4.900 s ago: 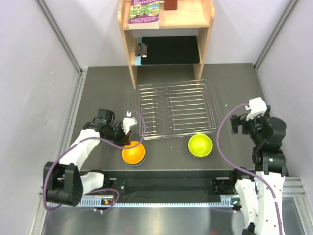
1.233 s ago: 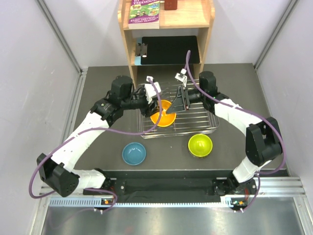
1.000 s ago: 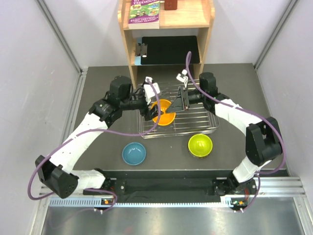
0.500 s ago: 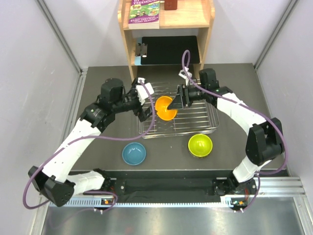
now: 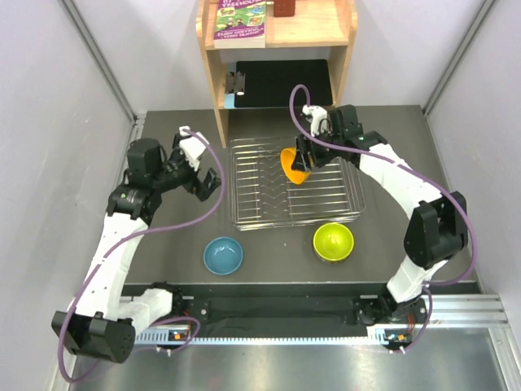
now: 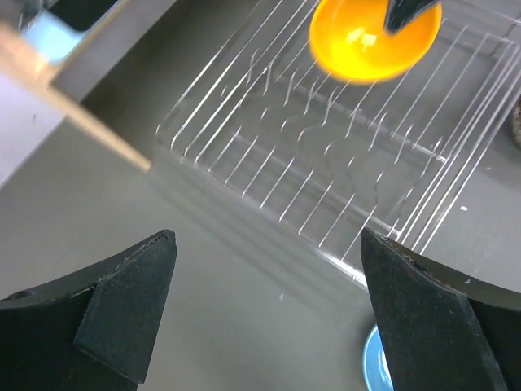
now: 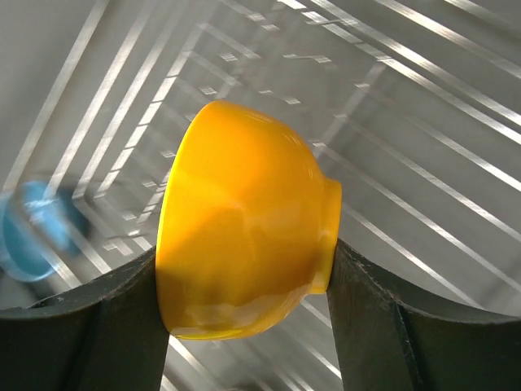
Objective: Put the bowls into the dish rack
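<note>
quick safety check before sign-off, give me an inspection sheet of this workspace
surface: dark table, no spills seen
job's things: orange bowl tilted on edge over the far side of the dish rack; blue bowl and lime-green bowl on the table, near side of the rack
clutter: wooden shelf unit with a book on top, black pad beneath
grippers: right tool clamps the orange bowl; left tool open, empty, left of the rack
cables: purple cable loops along each arm, no snag seen
surroundings: pale walls, metal frame posts
</note>
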{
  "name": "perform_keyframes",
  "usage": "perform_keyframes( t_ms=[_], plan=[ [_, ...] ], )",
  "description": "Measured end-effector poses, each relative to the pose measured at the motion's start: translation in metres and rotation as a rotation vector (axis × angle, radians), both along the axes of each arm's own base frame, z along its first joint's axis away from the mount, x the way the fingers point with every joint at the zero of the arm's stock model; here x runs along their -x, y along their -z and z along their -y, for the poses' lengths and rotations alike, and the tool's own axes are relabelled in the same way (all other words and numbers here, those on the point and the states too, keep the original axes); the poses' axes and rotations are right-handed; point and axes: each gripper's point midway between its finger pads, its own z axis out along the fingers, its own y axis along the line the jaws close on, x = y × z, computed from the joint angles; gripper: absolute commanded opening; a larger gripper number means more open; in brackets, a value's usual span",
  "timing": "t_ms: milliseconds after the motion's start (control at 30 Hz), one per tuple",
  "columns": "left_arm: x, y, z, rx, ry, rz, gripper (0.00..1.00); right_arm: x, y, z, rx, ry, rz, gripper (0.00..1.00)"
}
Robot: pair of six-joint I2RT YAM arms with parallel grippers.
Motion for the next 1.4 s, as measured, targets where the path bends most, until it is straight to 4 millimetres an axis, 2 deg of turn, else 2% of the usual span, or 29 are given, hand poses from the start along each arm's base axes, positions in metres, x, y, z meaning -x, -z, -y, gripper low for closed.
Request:
perform_keyframes(
  t_ms=[100,400,667,900,1133,1400],
  plan=[
    [0.004,0.013,-0.017,0.012,-0.034,-0.031,0.99,-0.013,0.001,0.011,0.07,0.041,0.05,0.0],
    [0.023,0.053,-0.031,0.023,-0.047,-0.146,0.99,-0.036,-0.005,0.028,0.257,0.124,0.206,0.0],
    [0.032,0.083,-0.052,0.016,-0.095,-0.237,0.99,-0.034,-0.002,0.008,0.447,0.084,0.35,0.0],
    [0.044,0.107,-0.067,0.033,-0.139,-0.304,0.99,-0.043,0.008,-0.003,0.615,0.036,0.456,0.0],
    [0.053,0.107,-0.072,0.051,-0.16,-0.293,0.99,-0.059,0.001,-0.001,0.741,0.007,0.551,0.0],
    [0.058,0.119,-0.076,0.063,-0.185,-0.324,0.99,-0.064,0.003,-0.018,0.826,-0.083,0.636,0.0]
  ],
)
